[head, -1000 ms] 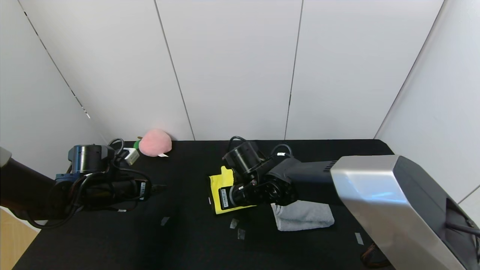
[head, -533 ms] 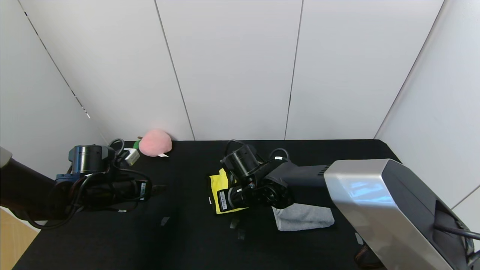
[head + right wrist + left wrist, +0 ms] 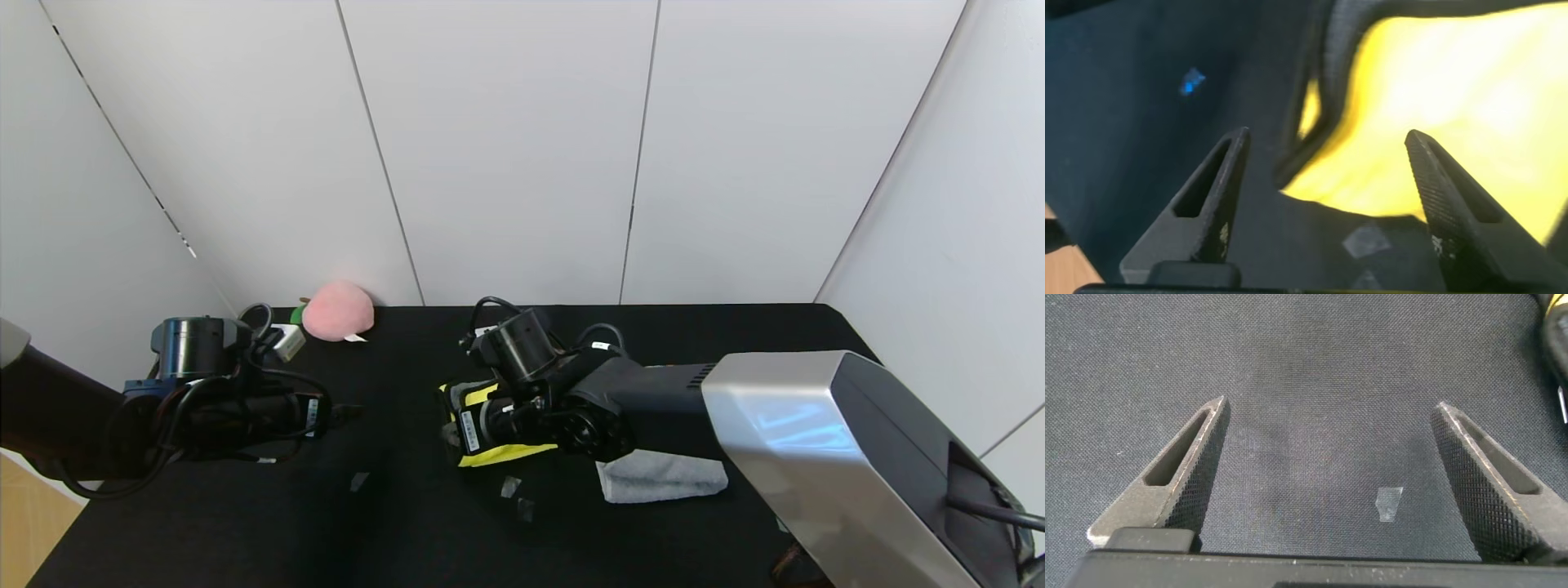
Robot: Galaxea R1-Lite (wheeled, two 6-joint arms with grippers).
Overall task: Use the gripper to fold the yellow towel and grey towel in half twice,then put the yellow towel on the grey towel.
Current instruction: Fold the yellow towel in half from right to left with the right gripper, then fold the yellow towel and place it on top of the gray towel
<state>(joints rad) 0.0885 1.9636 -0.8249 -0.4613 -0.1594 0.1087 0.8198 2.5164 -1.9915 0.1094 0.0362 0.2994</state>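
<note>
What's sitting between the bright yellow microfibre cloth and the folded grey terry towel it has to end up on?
Nothing loose lies between them. The yellow towel lies on the black table just left of the grey towel. Only the right arm's own wrist hangs over the gap, its right gripper open above the yellow edge. Small tape scraps lie nearer the robot.

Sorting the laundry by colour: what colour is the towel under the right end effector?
Bright yellow towel with dark edging, clearest in the right wrist view.

**Right jaws let go of the yellow cloth**

The right gripper (image 3: 1327,192) shifts toward the tabletop's left edge and spreads its jaws apart. The yellow towel (image 3: 498,454) now shows less, its raised far corner dropped beneath the wrist; its near strip remains visible.
</note>
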